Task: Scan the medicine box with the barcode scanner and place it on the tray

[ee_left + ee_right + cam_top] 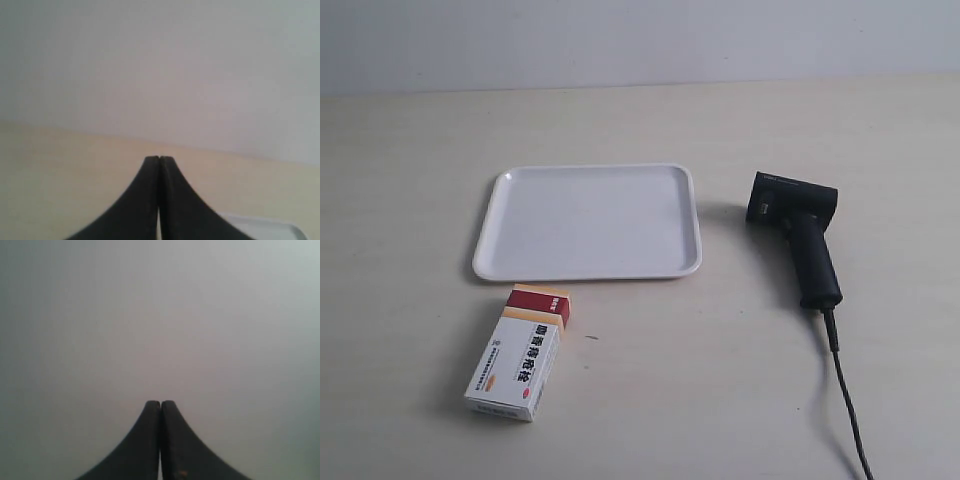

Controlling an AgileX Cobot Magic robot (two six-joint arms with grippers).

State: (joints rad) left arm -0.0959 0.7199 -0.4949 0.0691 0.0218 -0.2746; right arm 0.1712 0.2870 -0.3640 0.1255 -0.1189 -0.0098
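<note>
On the pale tabletop (880, 130) nothing is held: the small white cardboard medicine box (520, 352) lies just beside the flat white plastic tray (588, 222), the black pistol-shaped barcode scanner (800, 235) well apart, all laid out for pickup. Left gripper (159, 159) and right gripper (160, 403) jaws are pressed together, empty.

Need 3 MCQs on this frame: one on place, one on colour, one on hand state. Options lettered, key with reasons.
1. Where does the medicine box lie?
A. inside the tray
B. on the table, just outside the tray's near rim
C. on top of the scanner

2. What colour is the barcode scanner?
A. black
B. white
C. yellow

3. What state is the left hand in?
A. wide open
B. shut on the box
C. shut and empty

Key: 1 B, the box sits on bare table below the tray. 2 A, its head, handle and cable are all black. 3 C, the left wrist view shows its fingertips together with nothing between.
</note>
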